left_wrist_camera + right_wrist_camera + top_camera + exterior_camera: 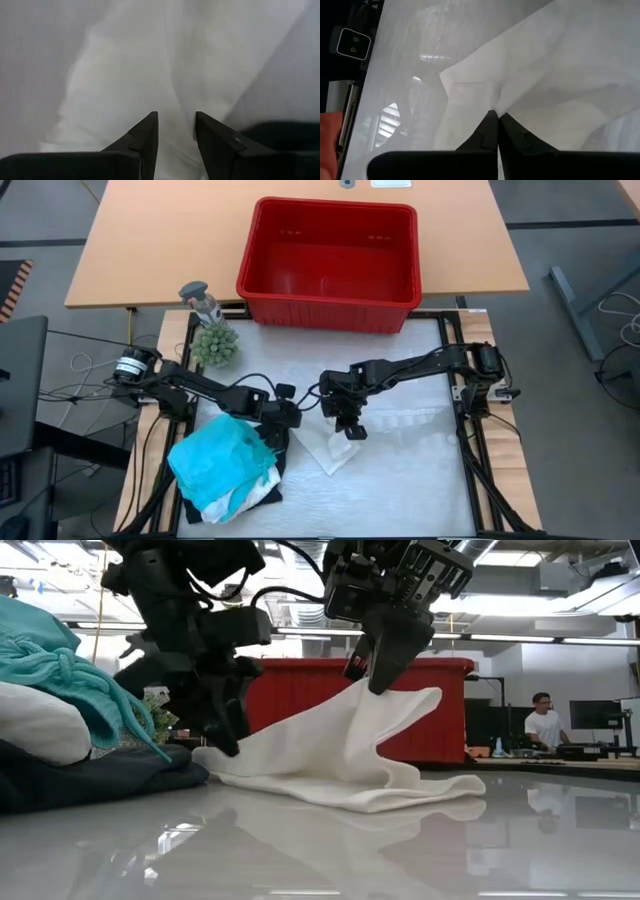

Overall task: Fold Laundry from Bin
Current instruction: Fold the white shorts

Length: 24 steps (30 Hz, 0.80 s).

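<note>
pinching a raised corner of the white cloth (340,755), right gripper (385,680) clamped; left gripper (228,740) hangs parted over the cloth's low opposite edge.

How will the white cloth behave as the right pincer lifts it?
Likely floppy: the white cloth peaks at the right pincer and sags away to the table. Probably light, since a shut fingertip pinch holds it up.

We see the left gripper (176,131) with its two dark fingers (145,135) parted by a narrow gap, pointing down at a white cloth (150,70) whose soft folds spread over the pale tabletop (35,60); a dark shape (285,132) lies beside it
</note>
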### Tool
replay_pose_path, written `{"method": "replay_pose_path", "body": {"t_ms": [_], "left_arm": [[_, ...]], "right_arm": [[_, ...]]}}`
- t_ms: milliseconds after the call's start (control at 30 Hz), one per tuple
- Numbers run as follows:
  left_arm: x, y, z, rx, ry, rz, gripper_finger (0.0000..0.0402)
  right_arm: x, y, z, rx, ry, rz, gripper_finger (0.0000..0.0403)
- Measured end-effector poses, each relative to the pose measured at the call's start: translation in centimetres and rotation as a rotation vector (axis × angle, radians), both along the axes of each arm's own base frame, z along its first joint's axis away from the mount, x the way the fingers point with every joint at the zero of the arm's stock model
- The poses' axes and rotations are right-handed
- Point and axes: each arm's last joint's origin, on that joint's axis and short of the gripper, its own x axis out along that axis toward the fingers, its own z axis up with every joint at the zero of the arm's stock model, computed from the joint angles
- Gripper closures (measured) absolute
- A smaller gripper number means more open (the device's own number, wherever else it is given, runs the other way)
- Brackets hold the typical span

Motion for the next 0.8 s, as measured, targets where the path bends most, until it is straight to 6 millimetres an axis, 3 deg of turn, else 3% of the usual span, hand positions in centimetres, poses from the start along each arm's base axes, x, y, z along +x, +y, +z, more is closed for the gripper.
{"method": "replay_pose_path", "body": {"t_ms": [133,267,367,500,667,800], "left_arm": [[0.1,-0.1,-0.7,0.001,0.038,0.001,0.0309],[-0.1,-0.1,-0.8,0.003,0.061,0.004,0.0381],[-0.4,0.0,-0.3,0.021,0.074,0.011,0.0395],[0.0,0.2,1.4,0.08,0.107,0.021,0.04],[1.4,1.1,4.8,0.184,0.088,-0.01,0.0401],[2.4,3.1,7.3,0.252,0.074,0.005,0.0401]], "right_arm": [[0.0,0.0,0.0,0.001,0.002,0.0,0.0375],[0.0,0.0,0.0,0.001,0.001,0.001,0.0378],[-0.1,0.0,0.0,0.001,0.01,-0.001,0.0383],[-0.7,0.0,0.6,0.005,0.061,-0.011,0.0387],[-2.3,-0.3,3.0,-0.04,0.156,-0.024,0.0387],[-4.0,-1.3,5.4,-0.177,0.249,-0.082,0.0387]]}}
